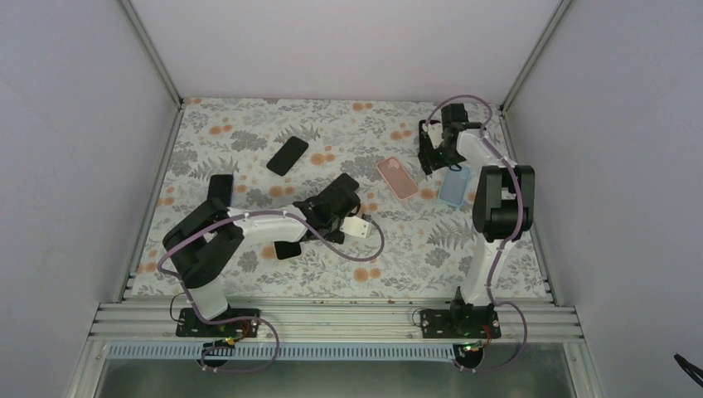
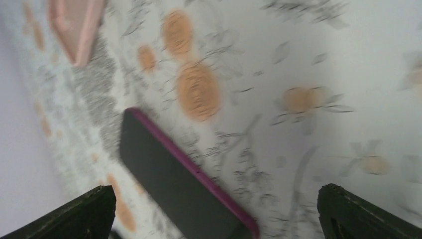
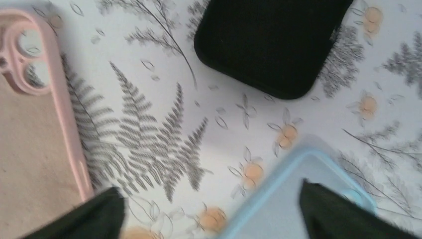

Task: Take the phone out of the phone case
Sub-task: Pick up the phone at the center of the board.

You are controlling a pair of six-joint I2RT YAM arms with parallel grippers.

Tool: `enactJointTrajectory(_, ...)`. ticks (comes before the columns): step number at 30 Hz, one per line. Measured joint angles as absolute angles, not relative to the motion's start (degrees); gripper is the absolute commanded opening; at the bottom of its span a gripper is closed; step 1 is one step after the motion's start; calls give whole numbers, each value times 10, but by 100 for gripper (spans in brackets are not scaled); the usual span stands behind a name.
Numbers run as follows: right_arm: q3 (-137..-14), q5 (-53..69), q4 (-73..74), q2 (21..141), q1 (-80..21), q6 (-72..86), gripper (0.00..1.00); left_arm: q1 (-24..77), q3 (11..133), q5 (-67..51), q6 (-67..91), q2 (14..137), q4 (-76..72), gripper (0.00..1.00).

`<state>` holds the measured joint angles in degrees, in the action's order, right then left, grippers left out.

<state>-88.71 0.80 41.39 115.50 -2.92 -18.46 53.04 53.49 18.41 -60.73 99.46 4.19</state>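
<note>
Left gripper [image 2: 217,193]: fingers spread wide, holding nothing. The phone [image 2: 169,184] lies flat on the floral table [image 2: 348,74] below the gap. It sits in a purple case [image 2: 201,174], of which only one edge shows. The phone's near end is cut off and the picture is blurred.

Right gripper [image 3: 211,191]: spread, empty, one finger overlapping a blue case [image 3: 268,199]. A pink case [image 3: 30,149] runs out of frame. A black rounded object [image 3: 273,40] is cut off above and cannot be identified.

No legible text, label, brand or number on any phone, case or arm.
</note>
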Motion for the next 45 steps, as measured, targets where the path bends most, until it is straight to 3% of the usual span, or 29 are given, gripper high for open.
enactJointTrajectory(9, -881, -105, 496, 986, -66, -219, 100, 530, 676, 21, -510, 954, 357, 100)
enactJointTrajectory(14, -886, -64, 531, 880, -160, -235, 99, 435, 746, -51, -468, 827, 409, 100)
enactJointTrajectory(19, -851, -5, 534, 883, -283, -248, 69, 261, 727, -25, -427, 728, 353, 99)
enactJointTrajectory(22, -811, -2, 525, 919, -373, -253, 38, 204, 659, 1, -406, 708, 331, 81)
enactJointTrajectory(24, -805, 3, 522, 963, -422, -251, 8, 184, 609, 13, -392, 710, 323, 45)
enactJointTrajectory(25, -805, 7, 519, 987, -443, -252, 4, 176, 582, 19, -386, 710, 324, 27)
enactJointTrajectory(27, -806, 16, 514, 1032, -477, -251, 4, 167, 539, 28, -380, 710, 330, 5)
enactJointTrajectory(28, -806, 22, 513, 1051, -489, -251, 4, 164, 518, 31, -377, 709, 331, 3)
enactJointTrajectory(35, -811, 44, 510, 1095, -521, -257, 4, 155, 430, 24, -354, 700, 332, 2)
enactJointTrajectory(40, -818, 56, 504, 1094, -521, -269, 11, 155, 402, -16, -337, 735, 335, 2)
enactJointTrajectory(45, -806, 57, 502, 1055, -521, -277, 4, 155, 402, -47, -336, 773, 335, 2)
